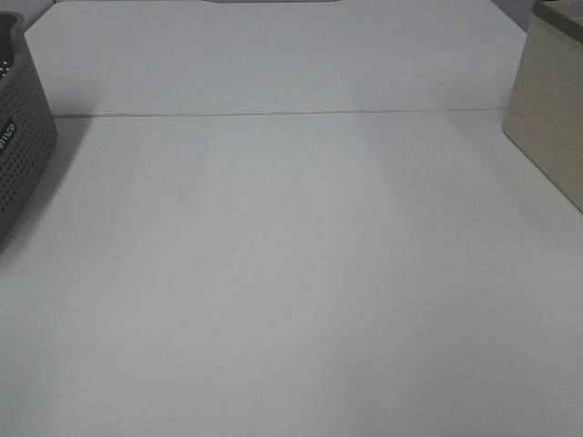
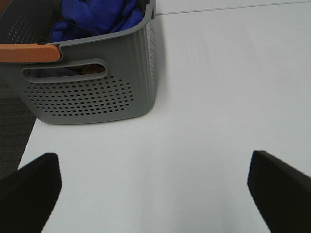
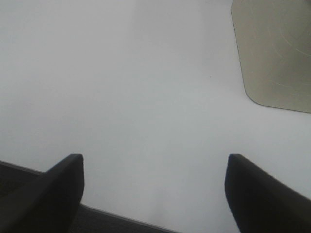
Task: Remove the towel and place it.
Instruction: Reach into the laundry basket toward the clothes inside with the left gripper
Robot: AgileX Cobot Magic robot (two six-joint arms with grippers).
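Left gripper [image 2: 153, 160] jaws spread wide, right gripper [image 3: 154, 159] likewise, towel [image 2: 97, 15] bunched in grey basket [image 2: 92, 97], partly cropped.

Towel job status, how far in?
Done: nothing yet. The royal-blue plush towel lies bunched inside the grey perforated plastic basket. In hand: nothing. The left gripper is open and faces the basket, the right gripper is open over the white table, and both are empty. Left: grasp the towel, lift it out and place it, probably on the table.
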